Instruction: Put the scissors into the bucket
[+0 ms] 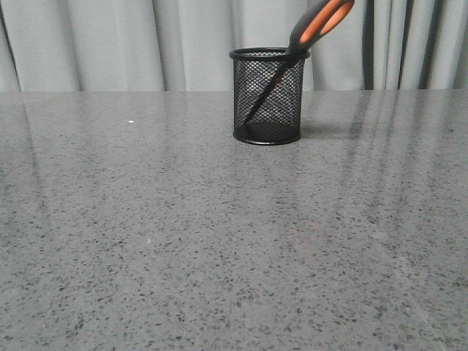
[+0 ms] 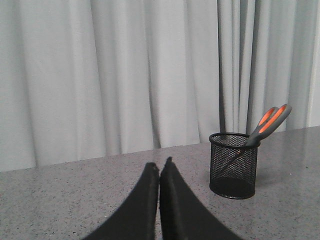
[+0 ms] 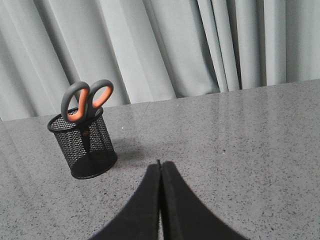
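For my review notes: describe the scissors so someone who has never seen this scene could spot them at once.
On the grey speckled table, before the pale curtain, stands one black wire-mesh bucket. The scissors lean inside it, blades down. Their grey, orange-lined handle loops jutting over the rim are the only colour.

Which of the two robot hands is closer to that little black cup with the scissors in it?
Hard to call. Both the left gripper and the right gripper are shut and well back from the bucket; the scissors already stand inside it. Neither is plainly nearer.
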Robot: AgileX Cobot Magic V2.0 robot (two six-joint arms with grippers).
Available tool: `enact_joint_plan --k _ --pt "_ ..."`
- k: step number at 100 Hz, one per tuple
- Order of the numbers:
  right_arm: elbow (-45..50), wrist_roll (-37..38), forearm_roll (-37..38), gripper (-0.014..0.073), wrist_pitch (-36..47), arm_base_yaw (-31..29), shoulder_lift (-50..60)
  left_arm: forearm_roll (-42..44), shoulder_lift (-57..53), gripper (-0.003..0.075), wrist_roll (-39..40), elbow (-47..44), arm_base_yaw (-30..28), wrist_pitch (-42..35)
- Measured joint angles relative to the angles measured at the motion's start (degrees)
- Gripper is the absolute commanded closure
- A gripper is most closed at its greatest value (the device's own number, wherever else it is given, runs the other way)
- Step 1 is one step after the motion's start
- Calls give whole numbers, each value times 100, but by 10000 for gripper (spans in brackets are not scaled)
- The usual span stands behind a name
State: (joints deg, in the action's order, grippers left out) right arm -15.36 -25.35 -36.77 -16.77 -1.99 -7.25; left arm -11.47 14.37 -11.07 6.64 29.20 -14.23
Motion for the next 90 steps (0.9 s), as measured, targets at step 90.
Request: enact_joint_plan --k 90 --pt "8 1 0 659 0 0 9 0 -3 741 0 -7 0 -91"
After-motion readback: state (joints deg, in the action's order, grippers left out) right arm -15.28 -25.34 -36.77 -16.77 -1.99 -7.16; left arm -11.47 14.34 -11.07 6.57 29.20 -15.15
